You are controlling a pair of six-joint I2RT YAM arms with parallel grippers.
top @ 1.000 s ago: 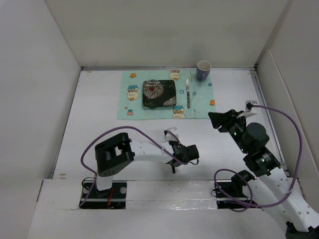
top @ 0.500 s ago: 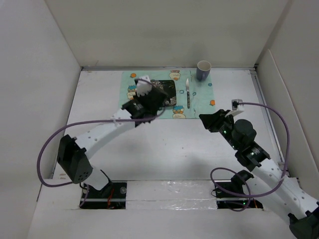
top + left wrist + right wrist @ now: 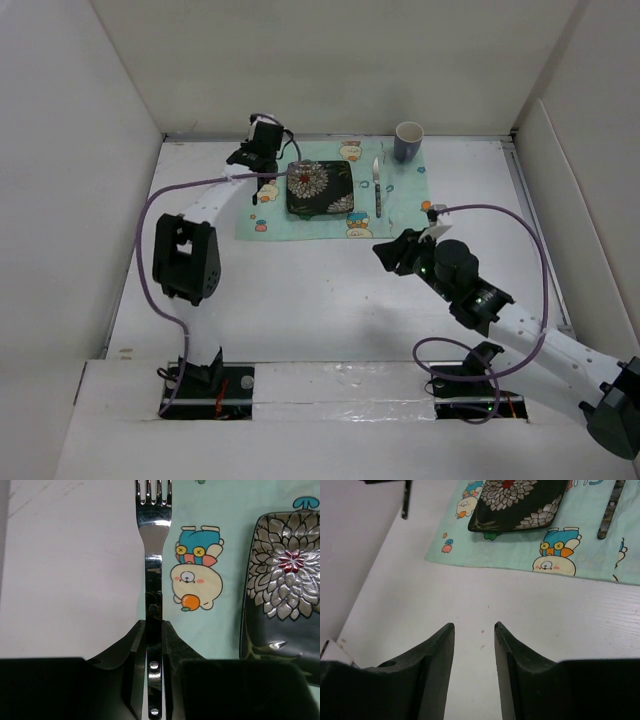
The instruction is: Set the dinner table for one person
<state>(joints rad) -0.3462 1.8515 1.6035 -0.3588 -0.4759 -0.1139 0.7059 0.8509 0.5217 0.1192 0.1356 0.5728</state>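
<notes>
Two neighbours (plate (image 3: pixel 282 595), knife (image 3: pixel 378 187)) lie right of fork (image 3: pixel 154 580).

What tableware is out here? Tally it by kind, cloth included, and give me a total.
fork: 1, held in the left claw
knife: 1
plate: 1
mug: 1
placemat: 1
Total: 5

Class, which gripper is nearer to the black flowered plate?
Left. The left gripper, holding a fork, hangs just beyond the plate on its left; the right gripper is farther off, over bare table.
</notes>
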